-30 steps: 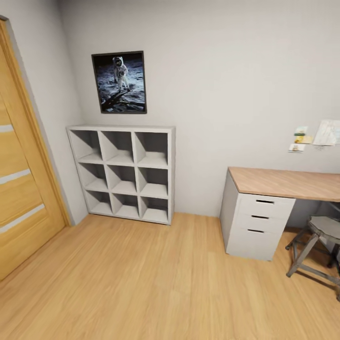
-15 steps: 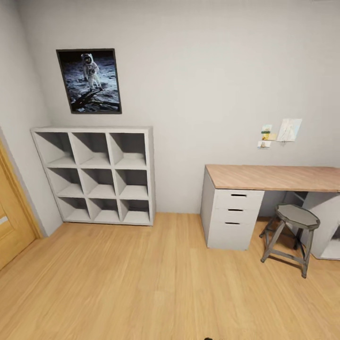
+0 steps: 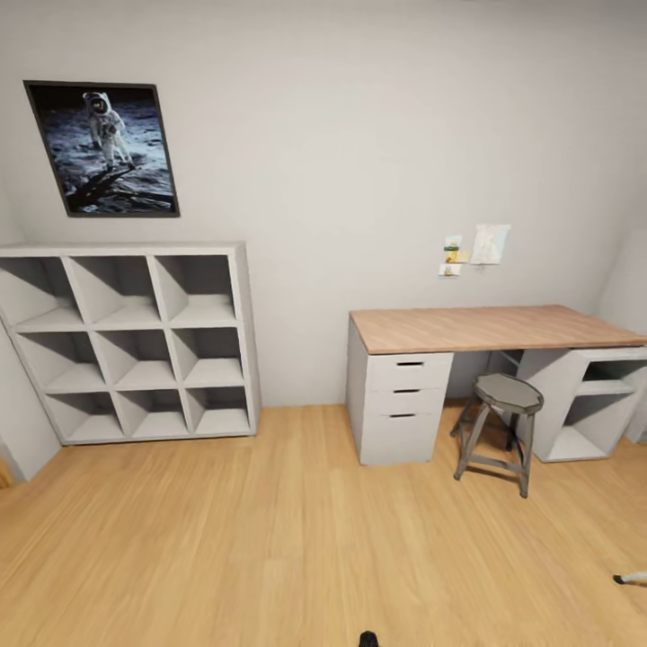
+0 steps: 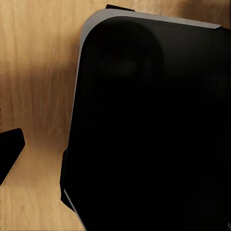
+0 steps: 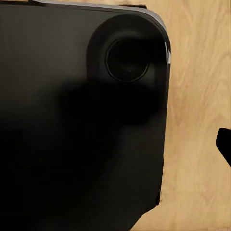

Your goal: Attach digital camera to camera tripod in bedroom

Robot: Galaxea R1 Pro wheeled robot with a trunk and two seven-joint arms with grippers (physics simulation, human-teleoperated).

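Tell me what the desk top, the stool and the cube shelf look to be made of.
Desk top: light wood or wood-look laminate, matte, with faint grain; its drawer unit looks painted white. Stool: apparently grey metal, with thin legs and a dull sheen on the octagonal seat. Cube shelf: likely painted or laminated board, flat pale grey, no grain showing.

Pale grey cube shelf [image 3: 135, 341], light wood floor [image 3: 270, 539], wood-topped white desk [image 3: 476, 328].

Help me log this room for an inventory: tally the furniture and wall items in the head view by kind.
Cube shelf: 1
Desk: 1
Stool: 1
Framed astronaut picture: 1
Paper notes pinned on the wall: about 4, too small to count surely
Total: about 8
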